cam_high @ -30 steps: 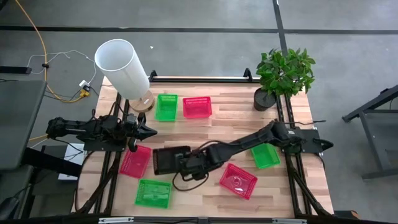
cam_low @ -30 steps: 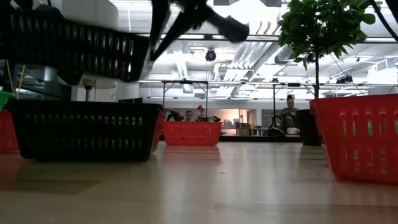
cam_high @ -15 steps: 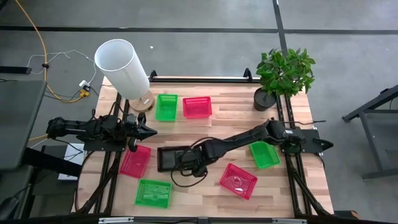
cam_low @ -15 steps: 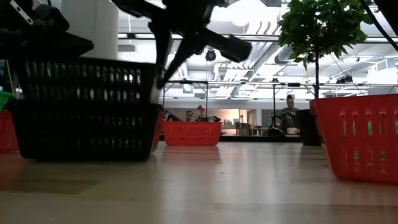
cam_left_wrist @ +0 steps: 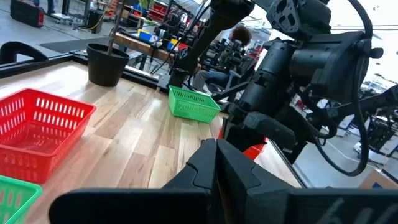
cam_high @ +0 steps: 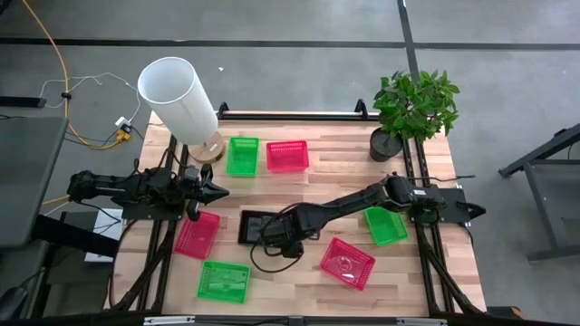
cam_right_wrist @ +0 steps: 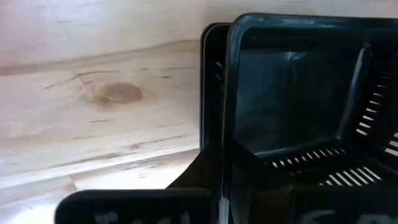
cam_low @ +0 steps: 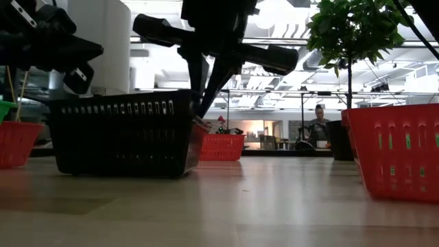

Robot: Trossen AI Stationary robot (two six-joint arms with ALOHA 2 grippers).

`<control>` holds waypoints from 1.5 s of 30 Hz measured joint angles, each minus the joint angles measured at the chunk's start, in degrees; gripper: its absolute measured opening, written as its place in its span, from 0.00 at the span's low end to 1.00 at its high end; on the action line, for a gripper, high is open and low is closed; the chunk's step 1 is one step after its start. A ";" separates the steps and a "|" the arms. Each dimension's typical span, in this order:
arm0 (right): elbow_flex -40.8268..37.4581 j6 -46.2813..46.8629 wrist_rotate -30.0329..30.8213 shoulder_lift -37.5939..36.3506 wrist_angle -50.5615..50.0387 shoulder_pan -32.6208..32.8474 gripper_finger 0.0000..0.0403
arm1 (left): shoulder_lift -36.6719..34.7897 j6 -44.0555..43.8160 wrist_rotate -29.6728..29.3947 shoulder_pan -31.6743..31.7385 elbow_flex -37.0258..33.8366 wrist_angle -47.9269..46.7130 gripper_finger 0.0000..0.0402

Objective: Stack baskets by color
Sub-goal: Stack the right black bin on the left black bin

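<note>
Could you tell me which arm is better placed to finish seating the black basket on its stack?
The right: its claw is shut on the black basket. The left claw waits apart.

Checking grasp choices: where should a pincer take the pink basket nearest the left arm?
Take the pink basket by the thin top rim of one short wall, coming straight down. It sits upright and open-topped, with a green basket close by one end.

Bare wood lies between the black basket point(cam_high: 256, 225) and green basket point(cam_high: 242, 156).
</note>
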 joint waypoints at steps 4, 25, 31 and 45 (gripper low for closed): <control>0.00 1.39 -0.55 0.00 0.13 0.00 0.00 | -0.01 0.00 0.00 0.00 0.00 0.00 0.00; 0.17 10.81 16.09 -2.53 3.02 3.21 0.44 | 0.00 0.00 0.01 0.01 0.00 -0.01 0.00; 0.22 26.98 16.57 -6.41 -4.89 1.23 0.44 | -0.01 0.00 0.00 0.00 0.02 0.00 0.00; 0.04 56.72 -5.84 -10.03 -17.74 -4.95 0.42 | 0.00 0.01 0.01 0.00 0.01 -0.02 0.00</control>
